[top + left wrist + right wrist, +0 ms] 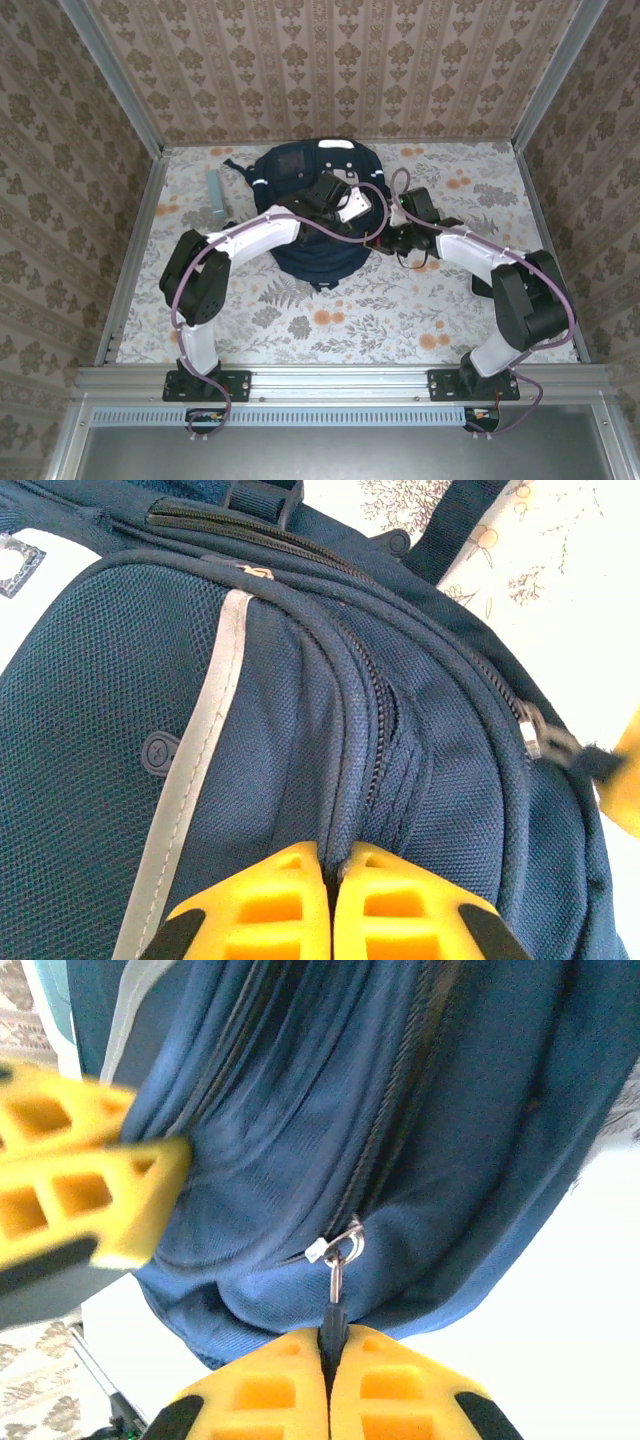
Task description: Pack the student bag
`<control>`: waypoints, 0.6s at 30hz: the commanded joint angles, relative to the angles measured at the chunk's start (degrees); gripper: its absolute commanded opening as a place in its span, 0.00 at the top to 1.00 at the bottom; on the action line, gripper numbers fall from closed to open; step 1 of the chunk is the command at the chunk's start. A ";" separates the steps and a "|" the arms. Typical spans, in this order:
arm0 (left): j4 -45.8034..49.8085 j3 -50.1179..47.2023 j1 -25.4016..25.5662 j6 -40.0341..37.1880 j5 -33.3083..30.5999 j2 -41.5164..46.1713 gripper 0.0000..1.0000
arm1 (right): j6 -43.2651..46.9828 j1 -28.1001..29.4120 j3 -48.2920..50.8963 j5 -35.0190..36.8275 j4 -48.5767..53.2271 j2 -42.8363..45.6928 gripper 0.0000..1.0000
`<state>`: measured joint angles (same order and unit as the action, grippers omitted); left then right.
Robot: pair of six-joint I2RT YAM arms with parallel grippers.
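The backpack (pixel 295 165) lies far-centre on the table (pixel 420 310), left gripper (pixel 330 865) pinching a fold of its cloth, right gripper (pixel 328 1345) pinching the zip pull (pixel 336 1275), so packing seems at the zip stage, with a teal item (pixel 216 195) to its left not packed.

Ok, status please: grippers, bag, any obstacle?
Left gripper shut on bag fabric. Right gripper shut on zipper pull. Teal item left of bag, not in the way.
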<state>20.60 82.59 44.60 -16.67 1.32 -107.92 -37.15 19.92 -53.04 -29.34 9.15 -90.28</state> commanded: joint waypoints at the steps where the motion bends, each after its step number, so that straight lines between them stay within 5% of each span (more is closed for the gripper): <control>1: -4.75 2.83 -1.07 4.85 -2.80 -1.44 1.00 | 1.31 4.21 2.56 0.51 2.54 3.16 1.00; 7: -7.79 0.70 -2.43 6.44 1.81 1.08 1.00 | -0.46 5.64 5.83 -0.23 -3.02 5.72 0.98; 12: -12.14 -5.31 -3.77 5.52 6.54 6.08 1.00 | -2.86 2.15 7.02 1.51 -4.06 10.21 0.59; 18: -14.84 -10.49 -4.37 3.67 9.89 10.49 1.00 | -8.09 -2.86 5.93 3.26 -4.21 14.19 0.45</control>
<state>10.39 73.41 41.04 -13.10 8.78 -101.51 -41.39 18.83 -46.39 -26.55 4.82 -76.95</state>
